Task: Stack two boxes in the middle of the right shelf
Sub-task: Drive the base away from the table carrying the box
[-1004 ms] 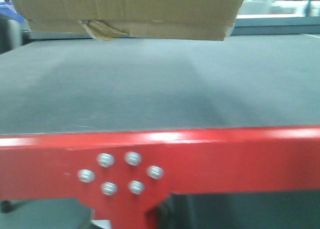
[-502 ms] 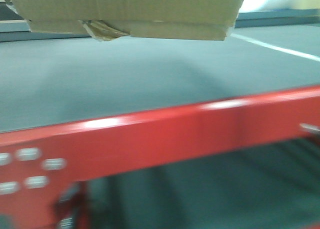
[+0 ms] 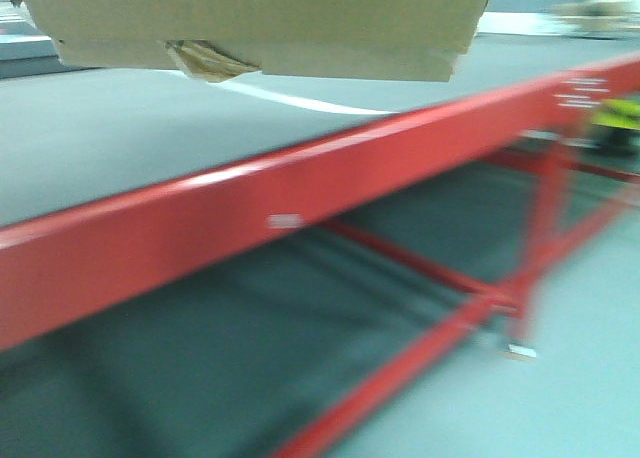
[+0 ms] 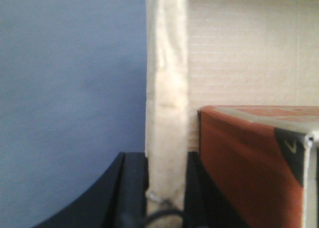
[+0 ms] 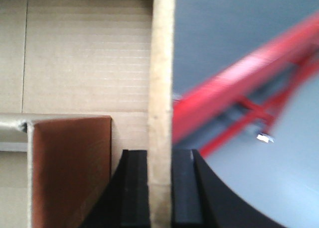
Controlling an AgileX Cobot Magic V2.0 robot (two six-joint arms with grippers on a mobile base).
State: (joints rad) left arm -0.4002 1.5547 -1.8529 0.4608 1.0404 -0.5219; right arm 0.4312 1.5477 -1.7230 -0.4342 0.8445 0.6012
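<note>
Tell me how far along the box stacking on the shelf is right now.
Done: one cardboard box is off the ground, carried above the red-edged rack. In hand: left gripper and right gripper each clamp one of its walls. Left: no steel shelf in view, so placing it and stacking the second box remain.

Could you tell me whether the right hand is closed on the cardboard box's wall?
Yes: the two black fingers of the right hand press against either side of the upright wall of the cardboard box.
</note>
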